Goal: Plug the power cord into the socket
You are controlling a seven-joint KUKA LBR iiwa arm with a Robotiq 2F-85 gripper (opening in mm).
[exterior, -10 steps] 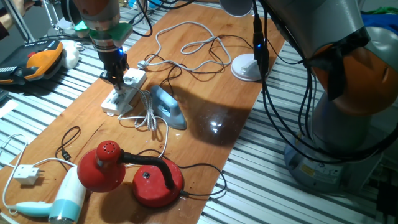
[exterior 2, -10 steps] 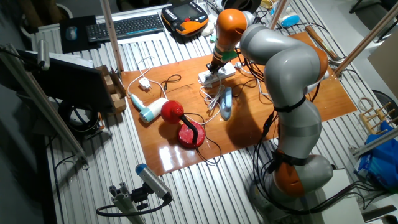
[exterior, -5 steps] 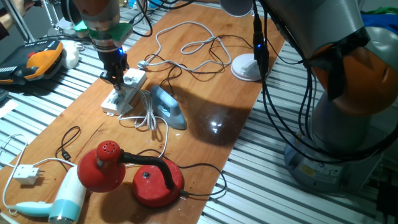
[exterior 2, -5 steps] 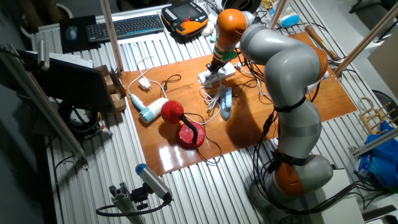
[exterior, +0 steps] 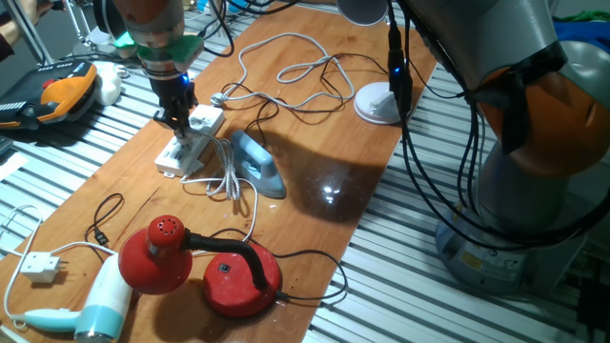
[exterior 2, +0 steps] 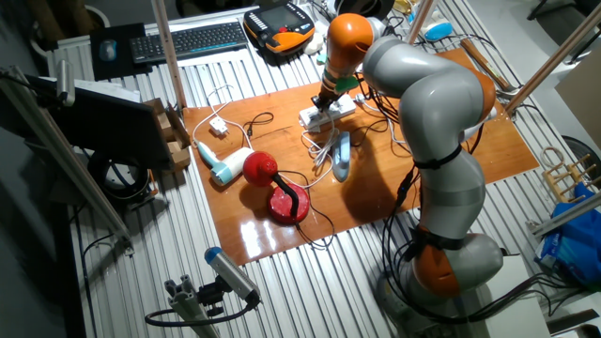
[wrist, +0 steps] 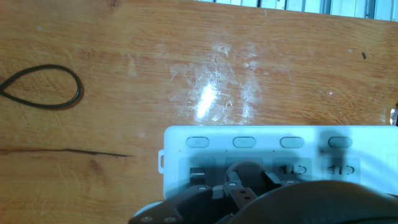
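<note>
The socket is a long white power strip [exterior: 193, 143] on the wooden table, left of the light-blue iron [exterior: 259, 164]. It also shows in the other fixed view [exterior 2: 329, 113] and fills the lower half of the hand view [wrist: 205, 142]. The whitish-grey braided power cord [exterior: 232, 181] loops beside the iron and runs up to the strip. My gripper [exterior: 178, 124] points straight down onto the strip, fingers close together around the cord's small plug, which is mostly hidden. In the hand view my dark fingers [wrist: 239, 182] sit right on an outlet near the strip's left end.
A red desk lamp [exterior: 200, 269], a white-and-blue hair dryer [exterior: 100, 310] and a white boxy plug [exterior: 40, 269] lie at the near end. A white lamp base [exterior: 378, 103] and a loose white cord [exterior: 286, 52] lie at the far end. A thin black cord loop [wrist: 43, 87] lies left of the strip.
</note>
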